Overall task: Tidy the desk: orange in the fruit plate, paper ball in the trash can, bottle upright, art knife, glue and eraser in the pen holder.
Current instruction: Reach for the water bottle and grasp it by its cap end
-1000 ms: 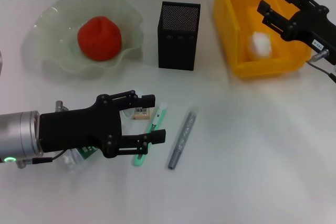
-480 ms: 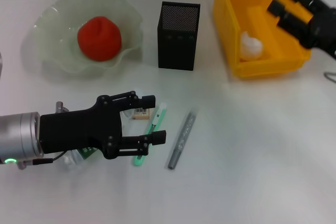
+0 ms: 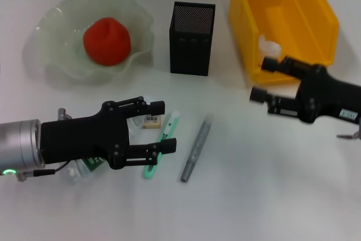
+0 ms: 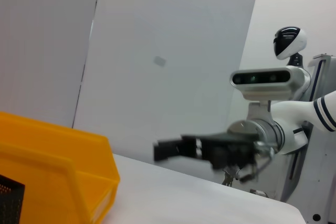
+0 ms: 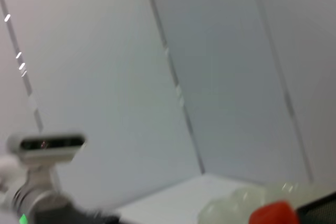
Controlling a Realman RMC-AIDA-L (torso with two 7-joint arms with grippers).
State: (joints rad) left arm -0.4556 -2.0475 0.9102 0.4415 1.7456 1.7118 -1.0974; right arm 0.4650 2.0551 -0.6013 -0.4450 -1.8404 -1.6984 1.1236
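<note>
The white desk [image 3: 271, 196] carries everything. At its far right stands the yellow trash can [image 3: 316, 15], with the paper ball [image 3: 269, 45] already lying inside against the near wall. At far left the fruit plate [image 3: 51, 55] holds the orange [image 3: 106, 40], and between plate and can stands the black mesh pen holder [image 3: 192, 38], with nothing visible in it.

The left gripper [image 3: 152, 132] reaches in from the left, jaws apart and holding nothing. It hovers over the small items: the eraser [image 3: 152, 121] sits between its fingers, and the green art knife [image 3: 167, 136] lies just beside it, partly under the lower finger. The grey glue stick [image 3: 195, 149] lies a little further right. A clear bottle [image 3: 84, 167] seems to lie half hidden under the left arm. The right gripper [image 3: 262, 80] hangs in front of the can, fingers spread and empty.

The likely risk is that the left gripper closes on eraser and knife together, since they lie so close. The knife could skid away or come up crooked. A tilted item may also catch the pen holder's rim.

Only the head view shows the small items. The left wrist view shows instead the can's corner, the pen holder's edge and the right gripper seen sideways. The right wrist view shows the plate and orange against the wall.
</note>
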